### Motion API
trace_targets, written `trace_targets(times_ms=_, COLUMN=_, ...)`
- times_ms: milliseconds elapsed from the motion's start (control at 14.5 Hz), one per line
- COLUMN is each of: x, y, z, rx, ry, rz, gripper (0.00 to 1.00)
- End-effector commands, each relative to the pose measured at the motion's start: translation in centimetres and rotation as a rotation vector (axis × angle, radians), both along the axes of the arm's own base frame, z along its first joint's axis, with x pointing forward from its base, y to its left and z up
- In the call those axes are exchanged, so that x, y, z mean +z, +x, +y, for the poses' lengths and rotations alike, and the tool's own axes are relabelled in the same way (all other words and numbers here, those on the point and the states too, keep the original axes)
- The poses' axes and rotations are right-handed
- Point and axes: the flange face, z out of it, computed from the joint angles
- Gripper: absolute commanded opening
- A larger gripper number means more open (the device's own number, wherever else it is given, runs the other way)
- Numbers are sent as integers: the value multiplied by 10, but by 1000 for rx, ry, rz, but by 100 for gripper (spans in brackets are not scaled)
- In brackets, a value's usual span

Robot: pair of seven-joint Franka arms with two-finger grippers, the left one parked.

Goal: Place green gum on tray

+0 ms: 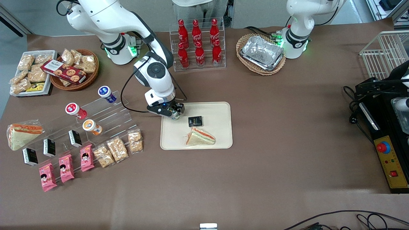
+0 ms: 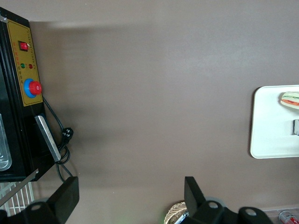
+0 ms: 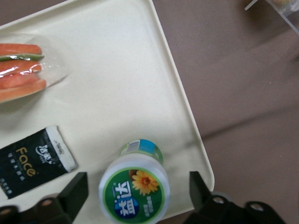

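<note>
Here the jaws of the gripper (image 3: 135, 198) stood wide apart, either side of the green gum (image 3: 134, 189), which stood upright on the tray (image 3: 117, 84) near its corner. Lifting askew could clip the lid and topple it toward the black sachet (image 3: 32, 161).

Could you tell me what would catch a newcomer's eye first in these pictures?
Most striking is the gripper low over the tray, fingers open on either side of the green gum, which stands upright near the tray's corner. Beside it on the tray lie a black packet and a wrapped sandwich.
</note>
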Motion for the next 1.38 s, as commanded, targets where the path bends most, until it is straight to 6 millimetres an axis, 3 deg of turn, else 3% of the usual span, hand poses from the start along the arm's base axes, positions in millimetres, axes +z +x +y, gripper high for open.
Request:
trace_targets(times_ms=0, x=0, y=1, z=-1, rx=-13, ry=3, rz=-22, gripper=100)
trace_targets(times_ms=207, x=4, y=5, z=-5, rx=-17, ry=3, rz=-27, gripper=100)
trace_targets(times_ms=552, x=75, y=26, z=-35, rx=68, ry=-42, rz=-19, gripper=100)
trace_targets(times_ms=759, x=142, y=40, z=-44, rx=83, ry=-8, rz=32, gripper=100)
trace_targets(times_ms=966, x=225, y=74, z=-68, rx=142, ry=32, rz=118, gripper=100)
trace_targets(times_ms=1172, x=304, y=94, z=-96, rx=251, ry=32, rz=137, gripper=100)
trace_targets(times_ms=1310, x=342, y=104, z=-121, rx=318, ry=23, rz=125, gripper=100)
